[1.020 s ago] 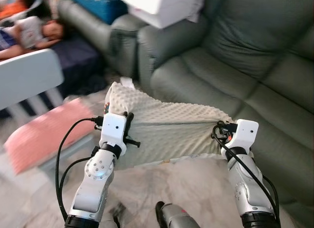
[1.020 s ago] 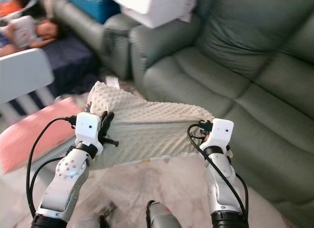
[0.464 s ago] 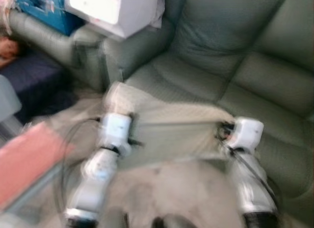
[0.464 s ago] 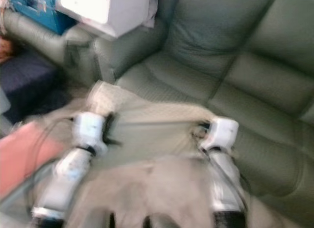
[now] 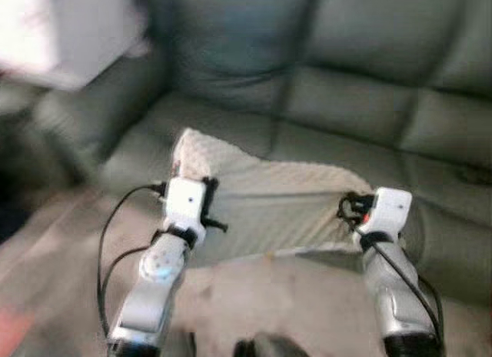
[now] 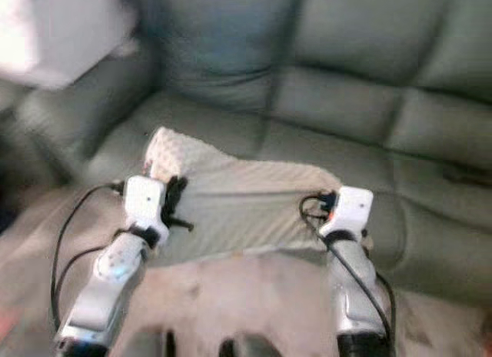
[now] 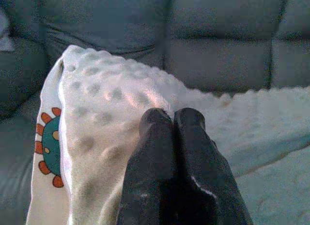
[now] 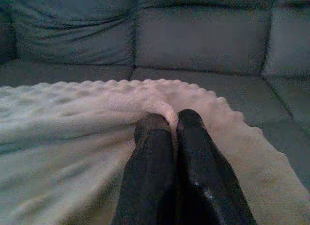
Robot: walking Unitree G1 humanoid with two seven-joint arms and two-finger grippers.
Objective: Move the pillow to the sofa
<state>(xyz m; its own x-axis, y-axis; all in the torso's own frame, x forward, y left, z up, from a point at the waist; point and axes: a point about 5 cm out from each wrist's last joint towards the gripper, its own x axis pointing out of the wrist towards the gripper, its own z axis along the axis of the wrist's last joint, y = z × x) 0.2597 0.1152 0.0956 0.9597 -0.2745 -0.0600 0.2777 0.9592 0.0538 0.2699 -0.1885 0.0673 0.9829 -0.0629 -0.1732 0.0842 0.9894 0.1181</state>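
The grey-green sofa (image 5: 361, 103) spans the background, its seat cushions and back cushions running across behind everything else. At the sofa's left end, on or above the armrest, sits a blurred white box-like thing (image 5: 65, 34); what it is cannot be told.

In front of the sofa's seat, the cream pillow (image 5: 269, 203) with a bumpy, dotted surface is held stretched between the two arms, its far edge over the front part of the seat cushion. Whether it touches the seat cannot be told. In the left wrist view, the pillow's end panel carries a small printed figure (image 7: 48, 147) in teal with orange petals around it.

The left tool (image 7: 172, 119) grips the pillow's end nearer the sofa's left armrest; its two black fingers are pressed together with a pinch of the bumpy cover between the tips. The right tool (image 8: 167, 120) has the opposite end of the pillow, its fingers likewise closed tight on a fold of the fabric, with the sofa's back cushions straight ahead of it.

Below the pillow, in front of the sofa, lies a pale, mottled floor (image 5: 254, 295), blurred.
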